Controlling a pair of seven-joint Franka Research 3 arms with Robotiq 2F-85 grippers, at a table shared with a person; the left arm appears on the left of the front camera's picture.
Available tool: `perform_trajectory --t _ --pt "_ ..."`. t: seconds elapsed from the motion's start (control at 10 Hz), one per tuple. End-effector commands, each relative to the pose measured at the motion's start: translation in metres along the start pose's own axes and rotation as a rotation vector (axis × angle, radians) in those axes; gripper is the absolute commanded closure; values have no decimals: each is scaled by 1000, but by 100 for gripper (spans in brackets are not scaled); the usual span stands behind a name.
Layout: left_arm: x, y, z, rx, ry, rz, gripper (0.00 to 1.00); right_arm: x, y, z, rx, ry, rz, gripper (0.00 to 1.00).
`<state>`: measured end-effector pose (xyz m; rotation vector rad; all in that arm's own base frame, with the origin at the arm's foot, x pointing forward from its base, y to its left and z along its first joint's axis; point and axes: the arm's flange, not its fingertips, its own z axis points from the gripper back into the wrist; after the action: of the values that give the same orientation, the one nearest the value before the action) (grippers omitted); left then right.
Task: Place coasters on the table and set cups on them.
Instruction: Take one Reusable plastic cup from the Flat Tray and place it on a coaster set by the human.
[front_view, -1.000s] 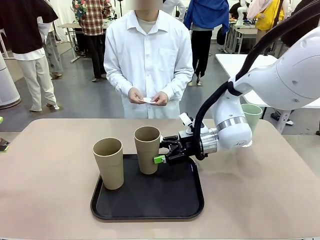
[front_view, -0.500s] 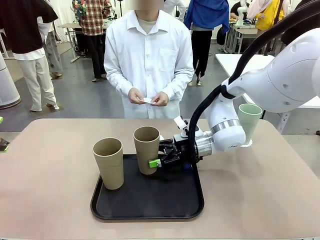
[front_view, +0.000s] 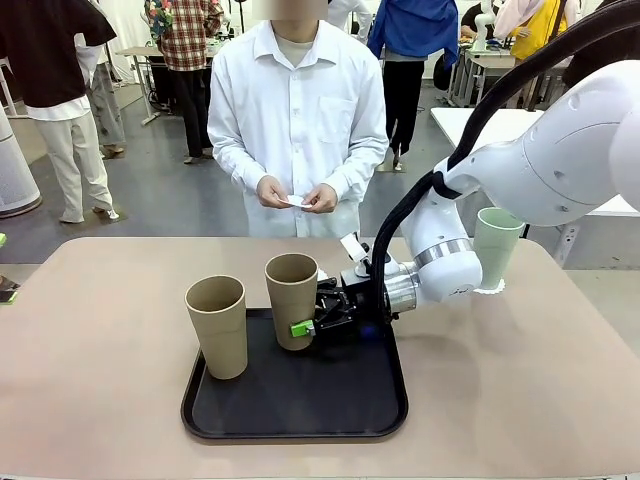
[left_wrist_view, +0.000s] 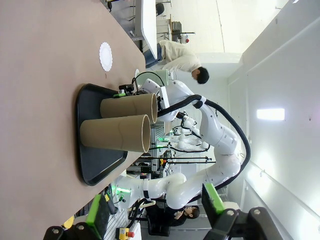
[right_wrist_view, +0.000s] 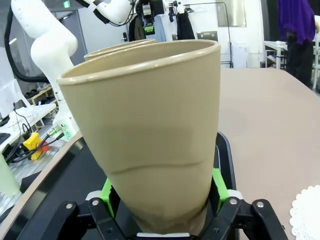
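We count three cups: two tapered matte tan cups (front_view: 217, 325) on the black tray (front_view: 340, 390) and one mint cup (front_view: 497, 245) near the table's (front_view: 100, 350) far right corner. Our right gripper (front_view: 308, 312) clamps the tan cup (front_view: 291, 298) by the tray's far edge. Our left gripper (left_wrist_view: 155, 207) hangs spread. One lacy coaster (left_wrist_view: 105, 56) lies bare.

Neighbour cup (front_view: 216, 325) blocks left; table (front_view: 520, 380) right open.
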<state>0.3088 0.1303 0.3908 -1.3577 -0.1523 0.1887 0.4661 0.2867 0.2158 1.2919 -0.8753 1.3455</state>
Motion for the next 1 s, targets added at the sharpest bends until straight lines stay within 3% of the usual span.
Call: perform_trajectory --t 0.0,0.2,0.4,0.9 --pt "0 -1 1 -15 -5 -8 0 -6 -4 0 18 18 47 100" --pt "0 -1 1 -15 -5 -8 0 -6 -4 1 18 15 59 100" --pt "0 -1 1 -15 -5 -8 0 6 7 8 -29 -31 3 59" --pt "0 -1 1 -15 -5 -8 0 135 51 16 -73 -50 43 59"
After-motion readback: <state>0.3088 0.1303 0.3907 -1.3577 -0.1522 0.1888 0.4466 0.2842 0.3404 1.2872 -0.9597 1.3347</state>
